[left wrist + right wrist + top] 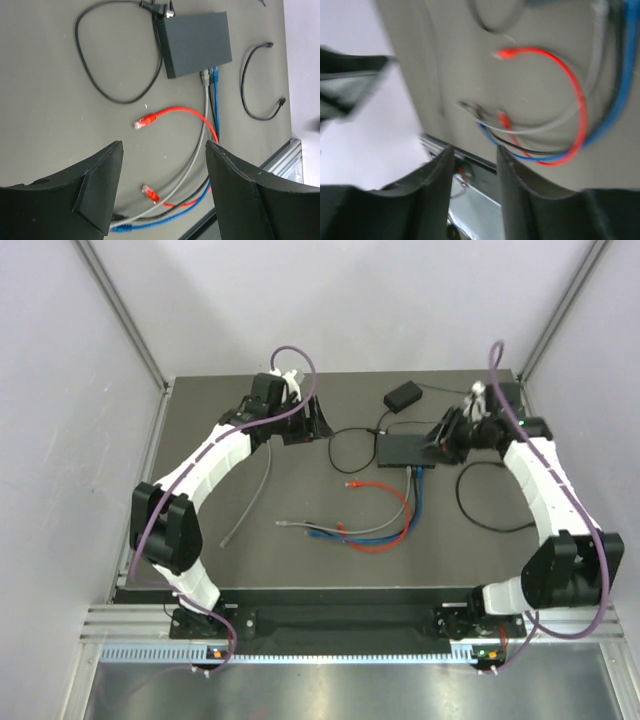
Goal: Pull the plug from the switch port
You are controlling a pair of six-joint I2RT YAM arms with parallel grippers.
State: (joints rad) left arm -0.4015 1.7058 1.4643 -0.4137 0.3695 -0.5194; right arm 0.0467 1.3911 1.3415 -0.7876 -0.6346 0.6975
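The switch (403, 448) is a flat dark grey box at the back right of the mat, also in the left wrist view (197, 42). A grey plug (205, 77) and a blue plug (215, 76) sit in its ports. A red cable (172, 111) lies loose, both its ends free. My right gripper (447, 437) hovers at the switch's right end; in its blurred wrist view the right gripper (475, 152) shows a gap with nothing in it. My left gripper (164, 150) is open and empty, high over the cables, at the back left (300, 420).
A black adapter block (405, 395) with a thin cord lies behind the switch. A loose grey cable (250, 500) runs down the left middle, and a short black cable (480, 505) curls at the right. The bundle of cable ends (340, 530) lies mid-mat.
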